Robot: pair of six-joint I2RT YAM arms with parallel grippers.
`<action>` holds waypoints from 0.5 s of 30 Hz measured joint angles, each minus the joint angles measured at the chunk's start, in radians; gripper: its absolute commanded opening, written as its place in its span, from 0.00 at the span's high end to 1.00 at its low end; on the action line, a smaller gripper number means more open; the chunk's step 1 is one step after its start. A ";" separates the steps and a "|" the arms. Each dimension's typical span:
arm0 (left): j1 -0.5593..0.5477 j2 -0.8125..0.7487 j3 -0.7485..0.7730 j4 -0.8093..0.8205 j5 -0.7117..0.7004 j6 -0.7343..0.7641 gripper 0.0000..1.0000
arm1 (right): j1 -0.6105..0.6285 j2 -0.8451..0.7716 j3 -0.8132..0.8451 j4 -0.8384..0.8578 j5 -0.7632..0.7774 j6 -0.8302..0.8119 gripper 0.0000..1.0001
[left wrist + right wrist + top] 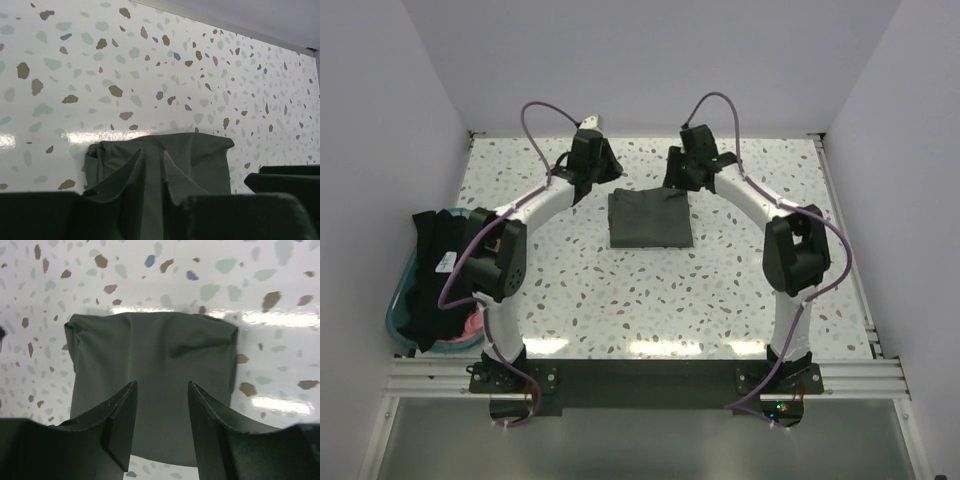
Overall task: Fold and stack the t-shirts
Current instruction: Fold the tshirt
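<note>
A dark olive-green t-shirt lies folded into a neat rectangle on the speckled table, mid-centre. It also shows in the left wrist view and the right wrist view. My left gripper hovers by its far left corner; its jaws stand narrowly apart, holding nothing. My right gripper hovers over its far right edge, open and empty. A black t-shirt hangs over the teal tub. A pink t-shirt shows inside it.
The teal plastic tub sits at the table's left edge beside the left arm's base. White walls enclose the table at the back and sides. A metal rail runs along the near edge.
</note>
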 measured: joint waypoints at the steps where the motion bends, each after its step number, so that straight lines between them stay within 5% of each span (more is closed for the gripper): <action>1: -0.011 0.015 0.010 -0.008 -0.006 0.003 0.88 | 0.016 0.009 0.000 0.008 -0.005 -0.002 0.55; 4: -0.040 0.061 0.026 -0.032 -0.013 0.014 0.96 | 0.045 0.057 0.008 0.017 -0.030 -0.002 0.64; 15: -0.085 0.209 0.058 -0.063 -0.030 0.023 1.00 | -0.014 0.340 0.204 0.002 -0.111 0.008 0.65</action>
